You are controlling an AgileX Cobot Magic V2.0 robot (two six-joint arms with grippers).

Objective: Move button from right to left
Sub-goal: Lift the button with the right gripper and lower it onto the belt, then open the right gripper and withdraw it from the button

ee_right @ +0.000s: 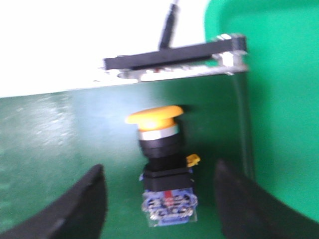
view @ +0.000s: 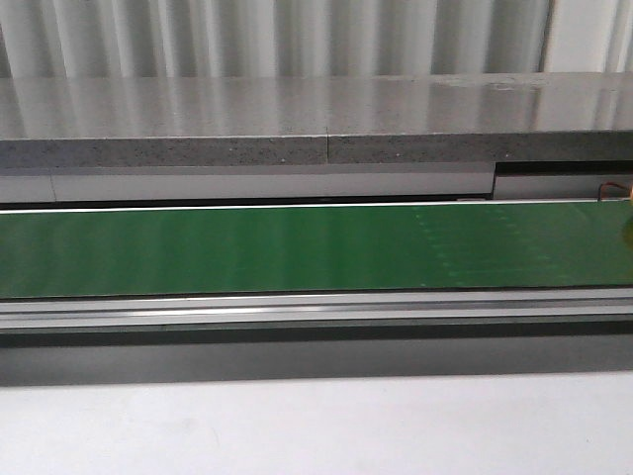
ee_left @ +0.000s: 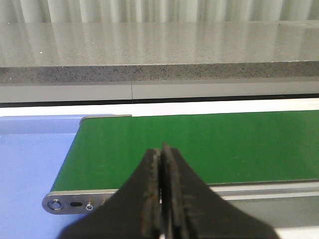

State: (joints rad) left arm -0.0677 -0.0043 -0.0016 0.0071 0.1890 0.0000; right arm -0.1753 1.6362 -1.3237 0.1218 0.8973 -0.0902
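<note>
The button point(ee_right: 162, 164) lies on its side on the green belt point(ee_right: 60, 144) in the right wrist view, yellow-orange cap pointing away from the wrist, black collar, blue contact block nearest the fingers. My right gripper point(ee_right: 162, 199) is open, its two dark fingers point(ee_right: 84, 204) standing on either side of the blue block without touching it. My left gripper point(ee_left: 162, 164) is shut and empty, its fingers pressed together above the near left end of the belt point(ee_left: 199, 144). In the front view neither gripper shows and the button is almost out of view at the right edge; the long belt point(view: 297, 247) runs across.
A black bar on a metal bracket point(ee_right: 174, 57) with a cable runs along the belt's far edge just beyond the button's cap. A green bin wall point(ee_right: 279, 99) stands beside it. A grey stone ledge point(view: 297, 119) runs behind the belt. A blue surface point(ee_left: 30, 159) lies off the belt's left end.
</note>
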